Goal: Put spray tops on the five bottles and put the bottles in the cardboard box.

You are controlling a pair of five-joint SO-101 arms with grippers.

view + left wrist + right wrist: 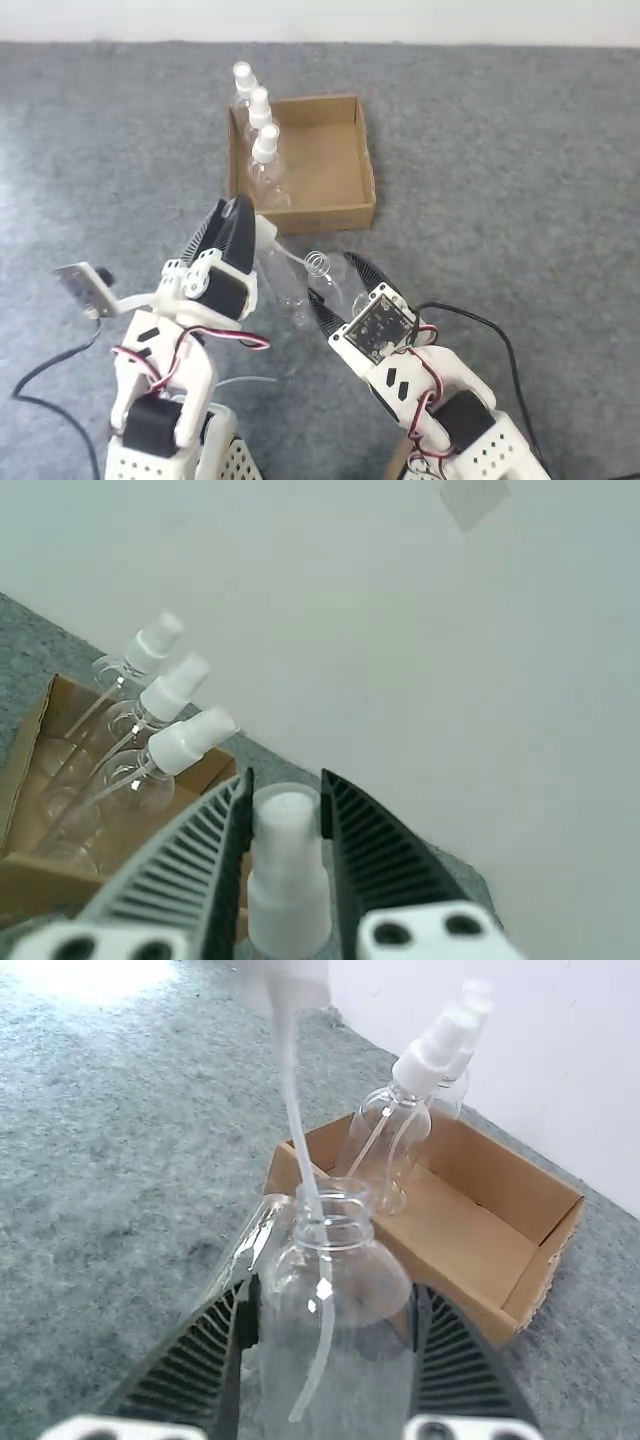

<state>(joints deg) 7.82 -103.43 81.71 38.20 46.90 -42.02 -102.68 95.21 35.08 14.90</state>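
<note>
— High view?
— Left gripper and right gripper just before cardboard box. Three capped bottles inside box.
— Left wrist?
— Closed on spray top, near box.
— Right wrist?
— Clamped around open bottle before box, dip tube in neck.

1. Tabletop: mottled grey, fine carpet-like fleck.
2. Box: plain brown cardboard.
3. Bottles in the box: clear, with white tops.
4. Left gripper: black ribbed fingers, white body. The top in it is white, with a translucent white tube.
5. Right gripper: same black on white. The bottle in it is clear.
6. Arms: white shells, black motors, red/black/white wires.
7. Wall: plain white.
</note>
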